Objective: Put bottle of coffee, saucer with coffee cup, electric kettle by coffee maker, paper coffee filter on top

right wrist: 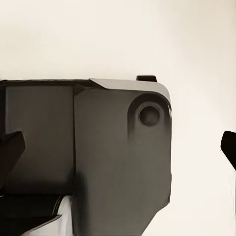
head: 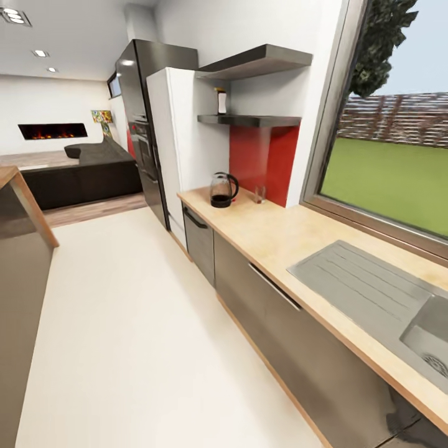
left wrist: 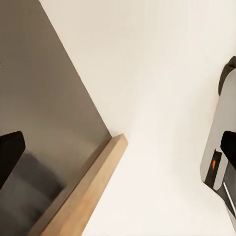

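Sink point(head: 429, 339) nearest; kettle point(head: 223, 190) on countertop point(head: 292, 233)

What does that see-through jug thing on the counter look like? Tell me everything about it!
The electric kettle has a clear, glass-looking body, a dark base and a black curved handle on its right side. Its lid seems closed. It stands upright on the light wooden countertop, near the far end, in front of the red wall panel and below the dark shelves. A small clear glass stands to its right, apart from it. Nothing else touches it.
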Robot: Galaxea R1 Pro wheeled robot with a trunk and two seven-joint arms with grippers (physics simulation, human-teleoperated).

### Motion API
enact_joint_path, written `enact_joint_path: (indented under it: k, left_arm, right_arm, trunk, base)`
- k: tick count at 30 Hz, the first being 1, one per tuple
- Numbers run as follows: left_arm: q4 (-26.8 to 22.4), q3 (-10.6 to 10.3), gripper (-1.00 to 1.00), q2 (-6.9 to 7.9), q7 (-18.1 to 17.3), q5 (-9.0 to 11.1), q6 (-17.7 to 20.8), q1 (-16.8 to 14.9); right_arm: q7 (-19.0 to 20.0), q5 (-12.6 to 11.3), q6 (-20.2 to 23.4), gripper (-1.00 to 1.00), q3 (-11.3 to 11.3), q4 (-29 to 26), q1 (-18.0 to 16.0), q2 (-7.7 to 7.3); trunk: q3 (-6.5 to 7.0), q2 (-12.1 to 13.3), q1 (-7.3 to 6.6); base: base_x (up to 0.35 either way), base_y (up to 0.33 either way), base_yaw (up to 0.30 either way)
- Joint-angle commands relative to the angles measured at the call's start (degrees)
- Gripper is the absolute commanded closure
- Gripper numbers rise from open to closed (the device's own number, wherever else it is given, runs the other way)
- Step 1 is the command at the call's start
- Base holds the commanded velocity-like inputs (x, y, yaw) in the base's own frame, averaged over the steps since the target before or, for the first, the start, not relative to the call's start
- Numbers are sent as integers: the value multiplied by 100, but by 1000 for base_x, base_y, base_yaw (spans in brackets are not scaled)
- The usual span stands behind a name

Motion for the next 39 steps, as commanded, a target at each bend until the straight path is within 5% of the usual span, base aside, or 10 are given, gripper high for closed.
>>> enact_joint_path:
  k: [1,8,39]
  left_arm:
    - [5,42,-100,-1,7,-49,-21,-6]
    - [13,76,-100,-1,7,-23,-367,-7]
    - [14,78,-100,-1,7,-22,-388,-7]
  right_arm:
    - [-22,6,-16,-100,3,2,-3,1]
    - [-22,6,-16,-100,3,2,-3,1]
    - [-22,6,-16,-100,3,2,-3,4]
  trunk:
    - [-18,-11,6]
    - [-65,-11,6]
    - [-272,-11,6]
  base:
    - [336,0,212]
    - [336,0,212]
    - [321,160,212]
